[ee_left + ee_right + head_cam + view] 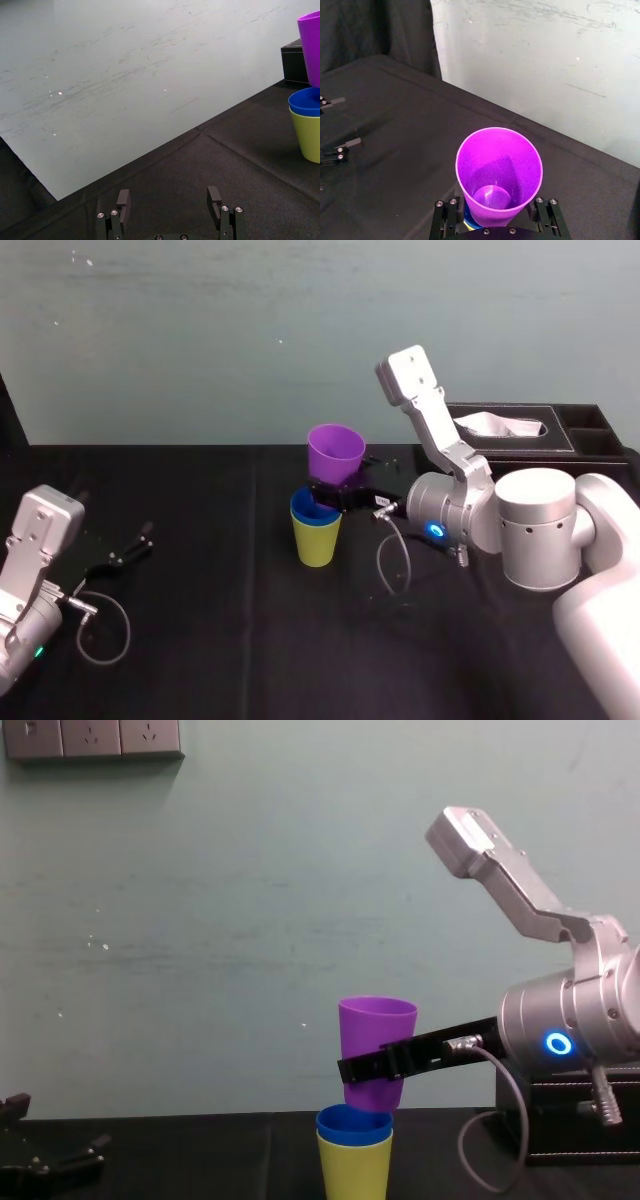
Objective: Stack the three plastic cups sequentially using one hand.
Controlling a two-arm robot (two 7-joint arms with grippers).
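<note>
Head view: smooth, tapered purple cup [335,452] clamped in my right gripper [335,496], directly above the yellow-green cup [317,540], which has the blue cup [312,507] nested inside.
Chest view: purple base at the blue rim; contact unclear.
Left wrist view: my left gripper [170,200], jaws spread and empty, well apart from the yellow-green cup.

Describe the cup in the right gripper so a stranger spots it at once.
Start at the black-clothed table and find the nested cups near its middle: a blue cup inside a yellow-green cup. Directly above them, the right gripper holds the purple cup upright, the only one gripped.
</note>
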